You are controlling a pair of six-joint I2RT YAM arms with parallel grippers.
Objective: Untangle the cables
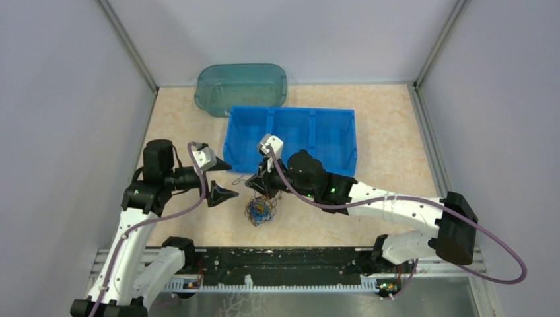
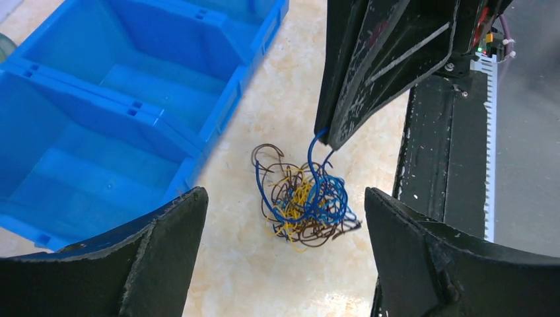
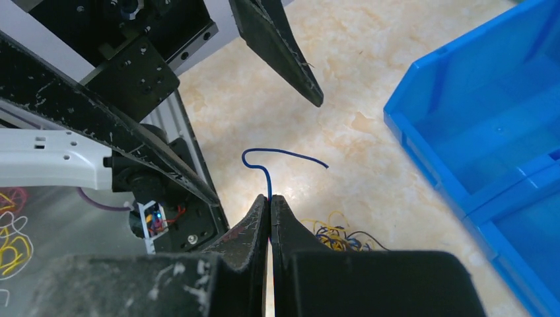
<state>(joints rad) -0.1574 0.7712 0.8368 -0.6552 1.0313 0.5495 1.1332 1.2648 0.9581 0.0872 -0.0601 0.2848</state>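
Two grippers work over one small tangle. The right gripper [image 3: 269,199] has its fingers pressed together on a single blue wire [image 3: 267,160]. The wire's free end curls above the tips in the middle of the right wrist view. In the left wrist view the same wire runs from the pinched tip at upper centre down into the cables [image 2: 304,201]. These are a loose clump of blue, yellow and brown strands lying on the table, just left of the black rail [image 2: 439,152].

The left gripper [image 2: 284,193] has its fingers spread wide and holds nothing. Its black fingers frame the clump from the lower corners of that view. From above, it [image 1: 226,179] sits left of the clump [image 1: 261,210], and the right gripper [image 1: 259,185] is just above the clump in the frame.

The table [image 1: 396,165] is beige with a marbled pattern. Pale grey walls with metal corner posts close it in.

A blue bin [image 1: 294,109] with three compartments stands at centre frame, just beyond the grippers. A see-through teal tub [image 1: 218,99] lies behind it at upper centre. Thick purple leads [image 1: 502,264] loop along both arms, and green lights [image 1: 333,190] glow on the right arm.
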